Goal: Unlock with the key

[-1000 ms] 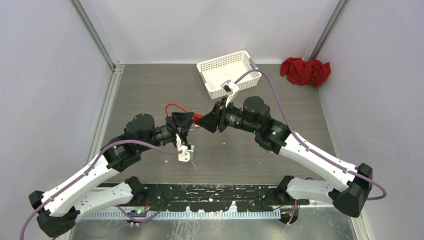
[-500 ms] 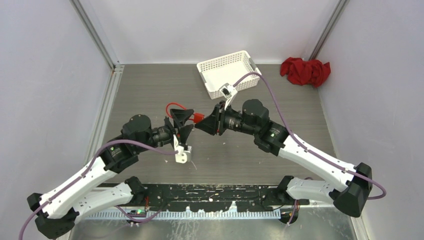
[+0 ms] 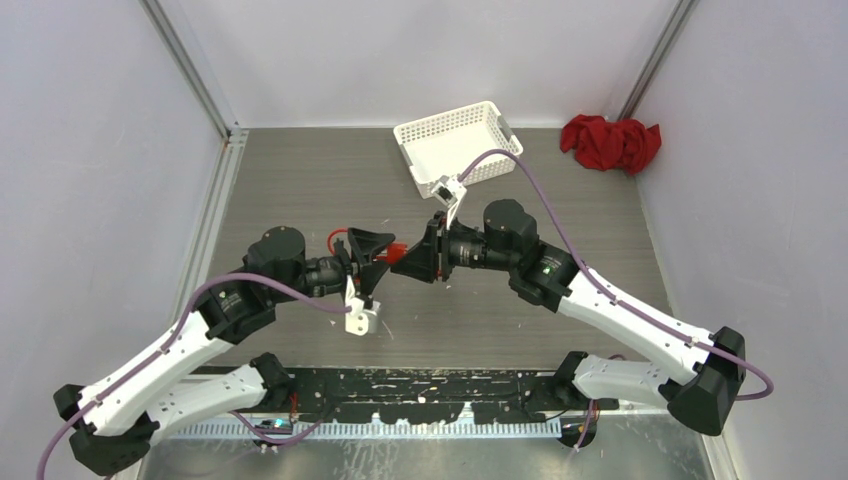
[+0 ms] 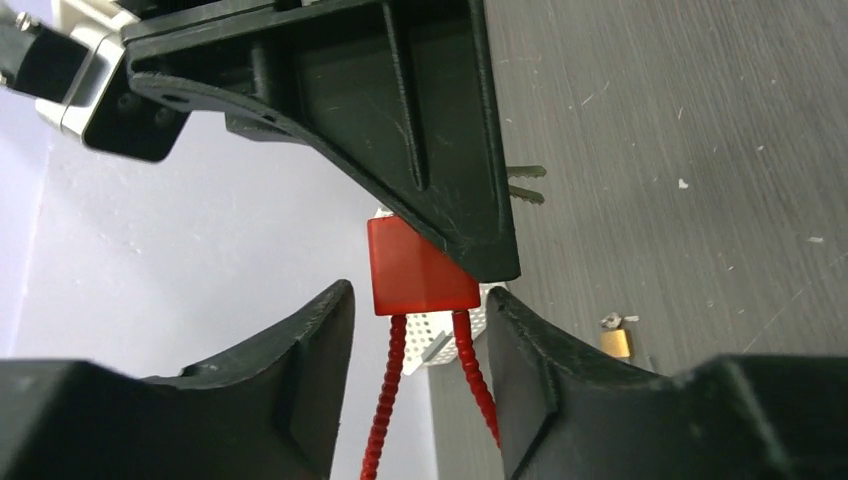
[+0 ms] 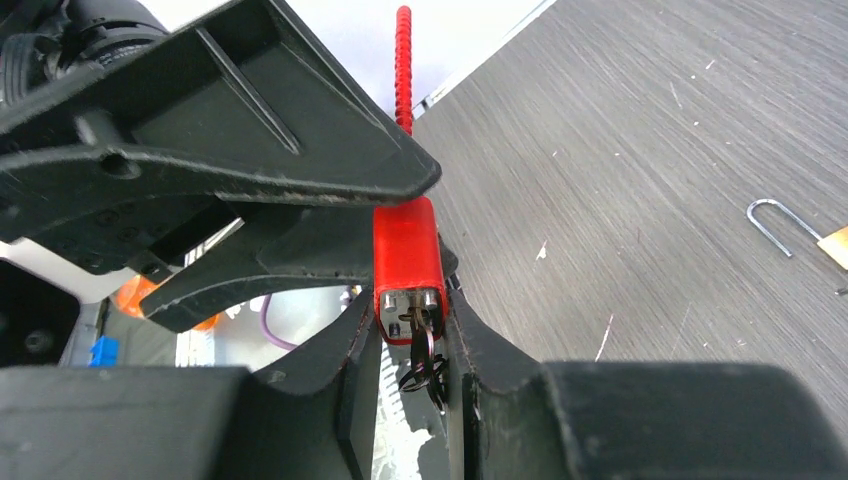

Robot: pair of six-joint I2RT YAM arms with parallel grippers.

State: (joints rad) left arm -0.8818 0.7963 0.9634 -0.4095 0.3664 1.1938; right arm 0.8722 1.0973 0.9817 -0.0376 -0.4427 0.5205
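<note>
A red padlock (image 5: 407,255) with a red ribbed cable shackle (image 4: 395,390) hangs above the table between the two arms (image 3: 400,250). My right gripper (image 5: 408,300) is shut on the lock body, one pad on each side. A key (image 5: 420,335) on dark rings sticks out of the lock's lower face, between the right fingers. My left gripper (image 4: 420,295) is open. Its jaws stand either side of the two cable ends just below the lock body (image 4: 420,270) and do not touch it.
A small brass padlock (image 4: 615,343) lies on the table with its shackle (image 5: 775,225) swung open. A white basket (image 3: 455,145) stands at the back, a red cloth (image 3: 610,140) in the back right corner.
The left jaws have spread apart and let go of the lock. The right gripper has tightened on the body and shifted slightly nearer with it.
</note>
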